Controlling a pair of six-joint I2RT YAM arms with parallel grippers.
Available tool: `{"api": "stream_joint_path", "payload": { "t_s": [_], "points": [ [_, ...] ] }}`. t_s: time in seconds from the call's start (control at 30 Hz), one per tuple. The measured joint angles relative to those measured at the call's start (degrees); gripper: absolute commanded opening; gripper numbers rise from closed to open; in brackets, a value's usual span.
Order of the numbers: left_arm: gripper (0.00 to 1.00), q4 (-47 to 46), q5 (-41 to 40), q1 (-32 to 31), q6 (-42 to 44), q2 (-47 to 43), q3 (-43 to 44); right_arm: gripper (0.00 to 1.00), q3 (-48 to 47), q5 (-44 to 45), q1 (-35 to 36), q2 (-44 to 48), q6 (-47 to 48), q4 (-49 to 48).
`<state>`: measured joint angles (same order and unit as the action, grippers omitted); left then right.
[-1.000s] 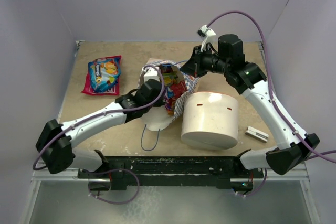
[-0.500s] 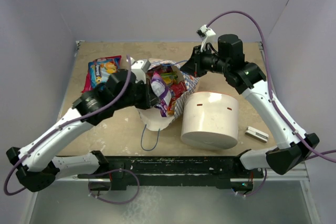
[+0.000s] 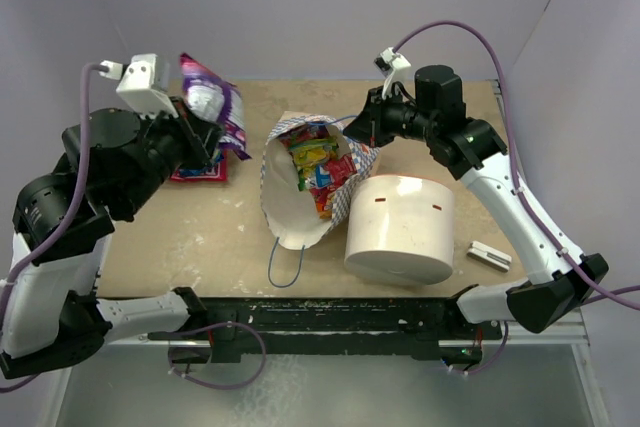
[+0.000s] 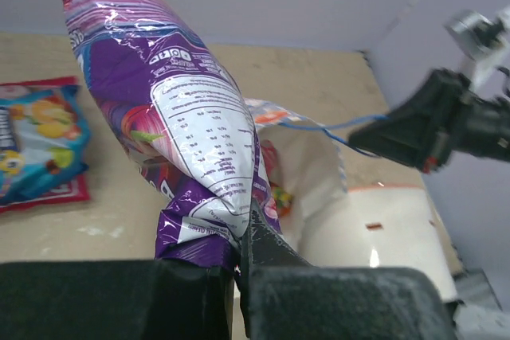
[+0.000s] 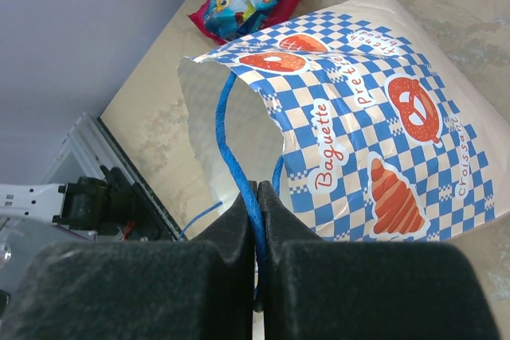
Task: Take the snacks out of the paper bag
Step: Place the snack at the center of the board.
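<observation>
**A:** What did the left gripper have?

**B:** Its fingers were pinched on the bottom edge of a purple packet, held in the air well to the left of the paper bag. The wrist view cut off the packet's top corner, and the print was too small to read.

**A:** And the bag itself?

**B:** It sat on the table with its mouth open to the overhead camera and its white lining showing. More snacks were inside, a jumble of red, yellow and green. I couldn't count them, because they overlapped and the bag's wall hid the lower ones.

**A:** The right gripper?

**B:** It was pressed together on the blue cord handle at the bag's far-right rim, with the cord running between the pads. From above, the wrist hid that grip.

**A:** Was anything lying outside the bag?

**B:** A blue packet lay flat on top of a red one to the bag's left. From above the left arm covered most of them, and both wrist views cropped them at the frame edge.

**A:** Anything else near the bag?

**B:** A white cylinder stood against or just beside the bag's right side; I couldn't tell which. A small grey bar lay further right of the bag, beyond the cylinder. The bag's second handle trailed from its near end.
</observation>
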<state>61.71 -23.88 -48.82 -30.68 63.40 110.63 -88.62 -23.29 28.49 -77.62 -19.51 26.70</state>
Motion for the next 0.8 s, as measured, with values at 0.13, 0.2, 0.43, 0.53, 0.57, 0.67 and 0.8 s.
{"api": "stream_joint_path", "payload": {
  "t_s": [0.13, 0.2, 0.43, 0.53, 0.57, 0.67, 0.8],
  "points": [
    [0.0, 0.09, -13.55, 0.04, 2.03, 1.25, 0.04, 0.0, 0.02, 0.0, 0.0, 0.0, 0.04, 0.0],
    [0.0, 0.07, -19.87, 0.17, 2.56, 3.69, -0.13, 0.0, 0.02, 0.02, 0.0, 0.0, 0.31, 0.0],
    [0.0, -0.35, -21.49, 11.06, 3.32, 12.28, -7.63, 0.0, -0.04, 0.07, 0.0, -0.07, 2.86, 0.04],
    [0.0, 0.11, -17.03, 21.62, 4.22, 15.43, -9.92, 0.0, -1.03, -0.26, 0.0, -0.9, 4.42, 0.22],
    [0.0, 0.31, -15.85, 25.16, 4.85, 16.48, -10.25, 0.0, -1.62, -0.28, 0.0, -1.51, 4.92, 0.44],
    [0.0, 0.5, -14.32, 32.0, 6.97, 19.34, -10.54, 0.0, -3.65, -0.33, 0.0, -3.43, 6.16, 1.36],
    [0.0, 0.24, -12.17, 37.51, 10.73, 24.17, -10.73, 0.0, -5.29, -0.28, 0.0, -5.22, 7.54, 3.15]
  ]
}}
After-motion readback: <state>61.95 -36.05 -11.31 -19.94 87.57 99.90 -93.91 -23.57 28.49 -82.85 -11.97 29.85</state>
